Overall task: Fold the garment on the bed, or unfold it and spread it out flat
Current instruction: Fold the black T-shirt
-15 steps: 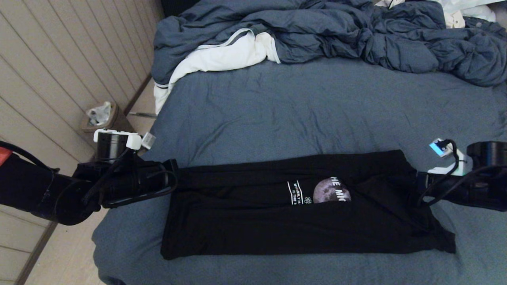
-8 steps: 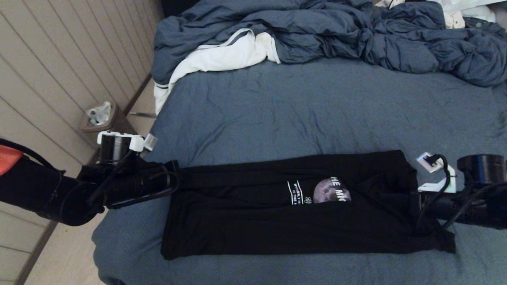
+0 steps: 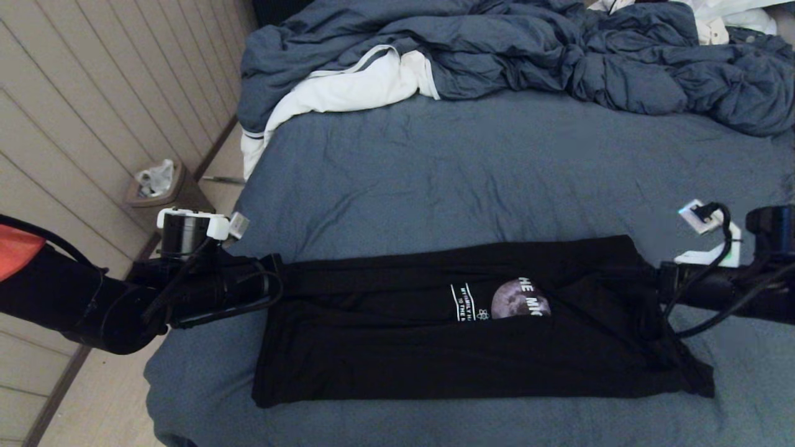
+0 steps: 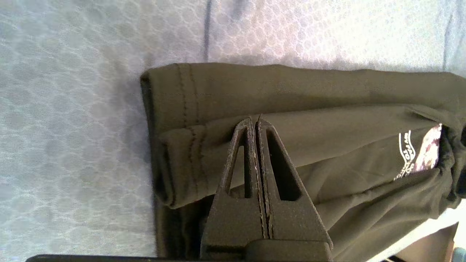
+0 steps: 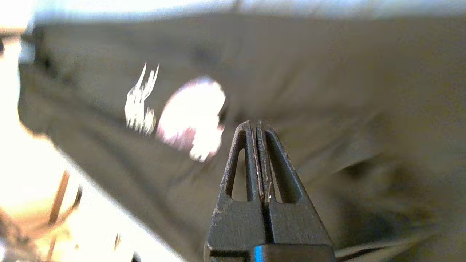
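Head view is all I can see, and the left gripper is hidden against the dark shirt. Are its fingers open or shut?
Observer: Shut. The left wrist view shows the left gripper with its fingers pressed together over the black T-shirt's folded, stitched hem.
Operator: What about the other one?
Observer: The right gripper is shut too. Its wrist view shows it over the shirt, with the moon print near its tips. I cannot tell whether either one pinches cloth.
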Controlling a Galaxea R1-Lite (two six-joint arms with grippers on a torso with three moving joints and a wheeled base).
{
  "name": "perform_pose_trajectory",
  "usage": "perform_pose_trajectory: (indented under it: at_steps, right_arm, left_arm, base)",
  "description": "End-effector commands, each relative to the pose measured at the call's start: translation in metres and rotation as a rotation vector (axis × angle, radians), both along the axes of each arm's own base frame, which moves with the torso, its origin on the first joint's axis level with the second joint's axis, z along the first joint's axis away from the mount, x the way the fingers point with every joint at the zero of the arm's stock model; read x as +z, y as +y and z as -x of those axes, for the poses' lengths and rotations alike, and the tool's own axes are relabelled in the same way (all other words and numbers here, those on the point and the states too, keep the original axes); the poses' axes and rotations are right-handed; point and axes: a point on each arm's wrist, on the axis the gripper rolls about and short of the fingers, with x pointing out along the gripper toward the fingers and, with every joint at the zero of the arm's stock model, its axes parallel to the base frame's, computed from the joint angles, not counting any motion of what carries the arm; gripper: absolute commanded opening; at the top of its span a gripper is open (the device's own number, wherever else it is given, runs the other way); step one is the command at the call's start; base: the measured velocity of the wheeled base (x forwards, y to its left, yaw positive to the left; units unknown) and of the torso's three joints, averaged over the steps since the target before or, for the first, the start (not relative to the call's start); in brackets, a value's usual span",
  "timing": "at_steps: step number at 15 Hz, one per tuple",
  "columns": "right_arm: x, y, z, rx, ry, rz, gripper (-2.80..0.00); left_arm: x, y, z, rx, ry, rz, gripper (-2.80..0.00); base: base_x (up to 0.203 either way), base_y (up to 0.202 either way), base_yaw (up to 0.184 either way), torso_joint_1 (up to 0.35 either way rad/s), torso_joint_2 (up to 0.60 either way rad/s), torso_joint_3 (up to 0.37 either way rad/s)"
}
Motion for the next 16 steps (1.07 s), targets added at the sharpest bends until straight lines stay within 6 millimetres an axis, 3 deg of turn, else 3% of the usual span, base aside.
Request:
perform_pose_trajectory:
  at_steps: [1,6,12,16]
  right_arm:
    - [0.008,-0.016,-0.010,-0.047,-0.025,-0.003,-2.80]
    - [-0.016,-0.041,-0.034,-0.121,0.026,0.004,-2.80]
    - [-0.036,-0.048,-0.033,-0.110,0.049,0.035,-2.80]
    - [-0.057,-0.039,-0.018,-0.066,0.087,0.066,-2.80]
  left_arm:
    - [0.000,-0.001,0.000,-0.002,0.000,0.004,-2.80]
    - [-0.001,-0.001,0.000,-0.002,0.001,0.003,-2.80]
    - [-0.003,-0.001,-0.001,-0.003,0.008,0.001,-2.80]
    - [-0.003,-0.001,-0.001,-0.002,0.006,0.000,-2.80]
  base:
    - [0.000,0.000,0.000,0.000,0.00,0.000]
    - [0.000,0.000,0.000,0.000,0.00,0.000]
    - [0.000,0.000,0.000,0.000,0.00,0.000]
    - [0.000,0.000,0.000,0.000,0.00,0.000]
